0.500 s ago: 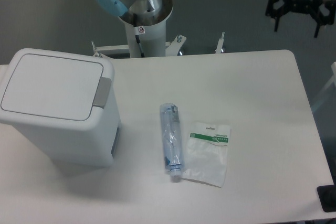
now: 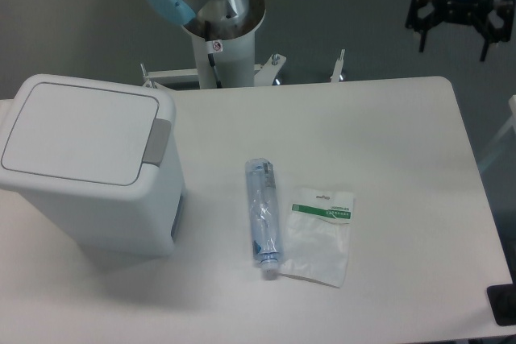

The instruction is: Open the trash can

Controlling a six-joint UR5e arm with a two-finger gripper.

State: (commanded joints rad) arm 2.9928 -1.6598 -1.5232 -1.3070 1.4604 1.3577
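The trash can (image 2: 89, 191) is a large white boxy bin at the left of the table. Its flat white lid (image 2: 76, 132) lies closed, with the grey push tab (image 2: 158, 141) on its right edge. My gripper (image 2: 454, 38) is black with a blue light. It hangs open and empty at the top right, beyond the table's far right corner and far from the trash can.
A clear plastic bottle (image 2: 264, 217) lies on the table (image 2: 387, 142) near the middle, next to a clear bag with a green label (image 2: 321, 234). The arm's base column (image 2: 218, 34) stands behind the far edge. A dark object (image 2: 503, 305) sits at the front right corner.
My gripper has shifted very slightly at the top right. The trash can, bottle and bag have not moved.
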